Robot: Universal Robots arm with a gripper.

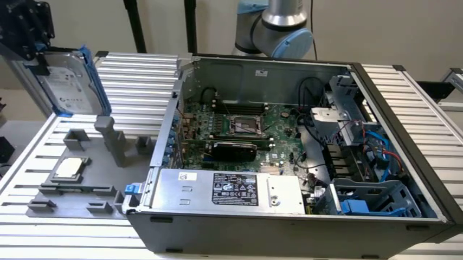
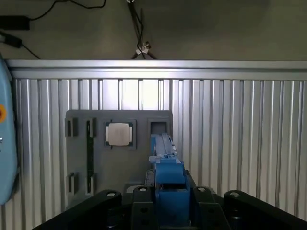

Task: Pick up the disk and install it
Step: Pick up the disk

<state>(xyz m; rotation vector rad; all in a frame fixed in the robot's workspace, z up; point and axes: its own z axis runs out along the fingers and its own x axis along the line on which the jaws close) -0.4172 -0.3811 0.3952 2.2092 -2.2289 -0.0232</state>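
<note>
Jaws of the gripper [image 2: 169,211] clamp the blue-railed disk [image 1: 69,81], held on edge in the air above the grey fixture tray [image 1: 101,176] with its silver chip [image 1: 69,168] on the ribbed desk [image 1: 137,70], the open computer case [image 1: 289,233] standing beside it toward the exterior view's right.

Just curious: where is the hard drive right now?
In the exterior view's upper left, the hard drive hangs upright in the gripper, above the grey holder tray and left of the open computer case.
</note>
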